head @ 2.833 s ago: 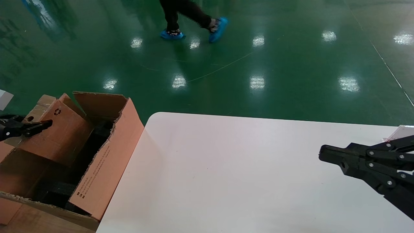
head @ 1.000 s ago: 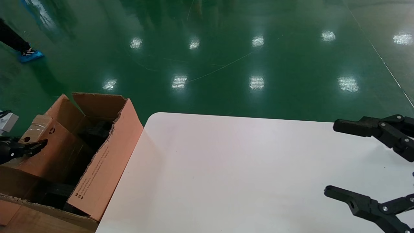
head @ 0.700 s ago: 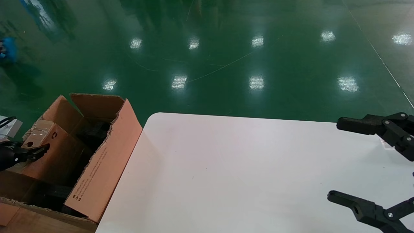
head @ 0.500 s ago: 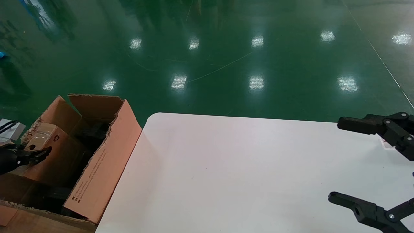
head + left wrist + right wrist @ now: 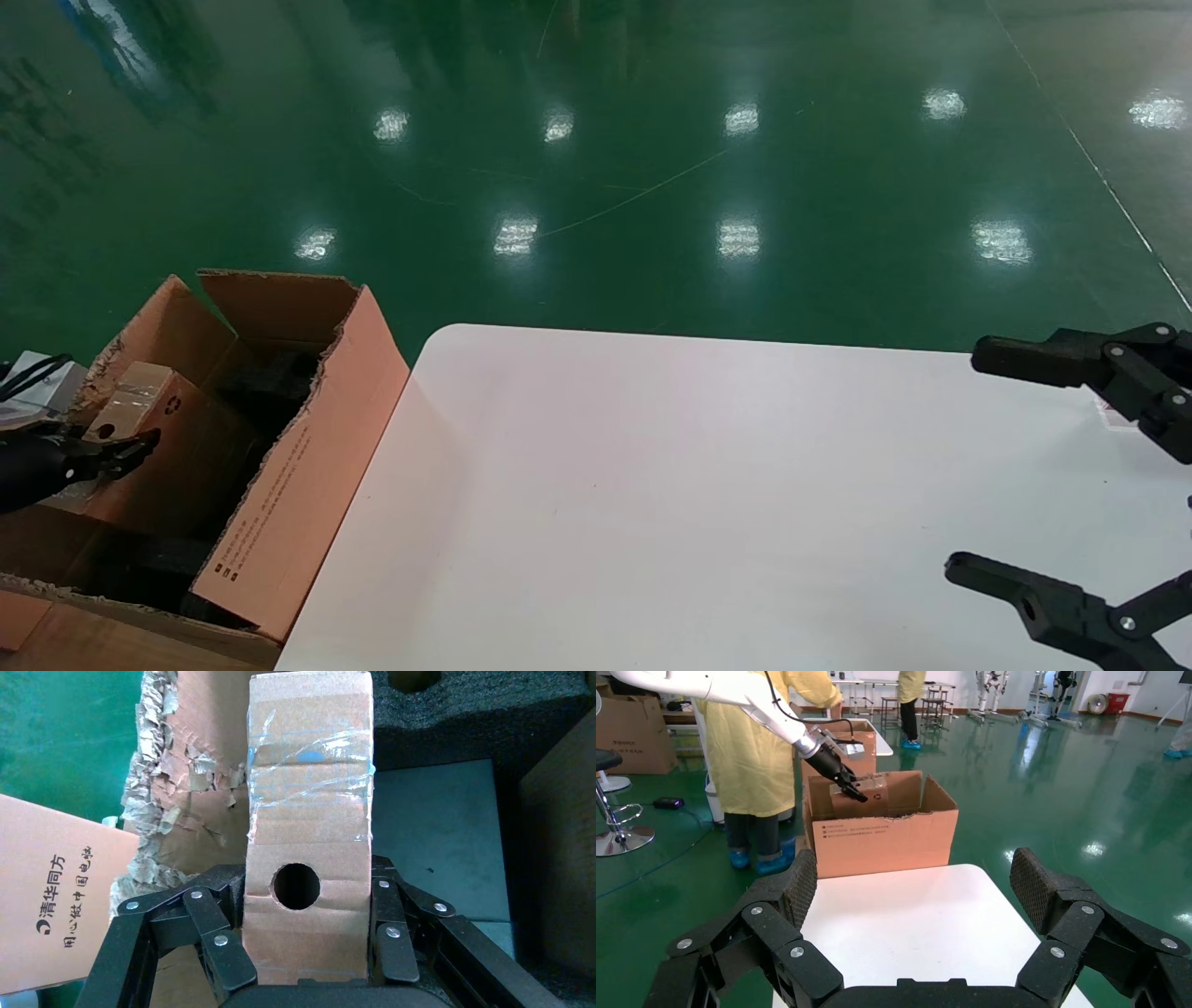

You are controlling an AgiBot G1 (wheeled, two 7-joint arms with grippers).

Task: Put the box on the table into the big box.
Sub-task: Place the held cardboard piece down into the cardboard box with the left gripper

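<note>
While the left hand (image 5: pixel 307 952) is clamping the box (image 5: pixel 309 822) between its fingers (image 5: pixel 223 952), it is holding that box over the open big box (image 5: pixel 298 438), above the black foam padding (image 5: pixel 450 832) inside; the carton is standing just beside the white surface (image 5: pixel 652 503). The right hand (image 5: pixel 916 896) is hovering over the surface's right side, fingers spread wide apart, gripping nothing

My white table (image 5: pixel 652 485) has a round corner, and I see just a small pale thing (image 5: pixel 1110 416) at its far right edge. The big box (image 5: pixel 279 522) stands beside it.
</note>
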